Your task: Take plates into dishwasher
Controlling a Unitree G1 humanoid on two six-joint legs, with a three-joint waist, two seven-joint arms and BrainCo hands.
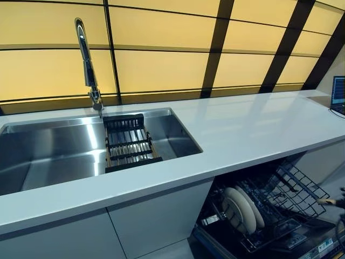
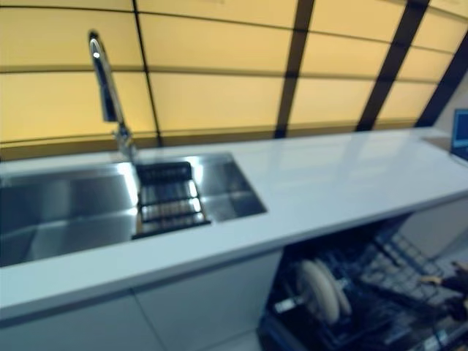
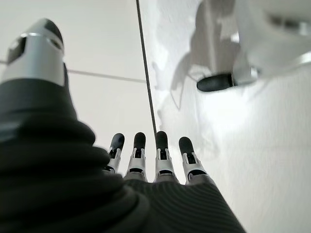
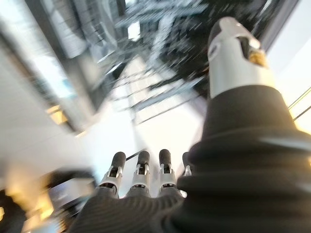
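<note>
Two round white plates [image 1: 241,209] stand upright in the open dishwasher's dark wire rack [image 1: 291,197]. Left hand [image 3: 146,160] and right hand [image 4: 141,172] are released, fingers straight, holding nothing.

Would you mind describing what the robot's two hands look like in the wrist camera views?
Both look alike. The left hand has silver fingers with rounded dark tips set in a row, and a thicker silver thumb, also dark-tipped, standing apart. A dark ribbed cover wraps the palm and the base of the thumb. The right hand shows the same silver fingers, dark tips and ribbed dark cover.
</note>
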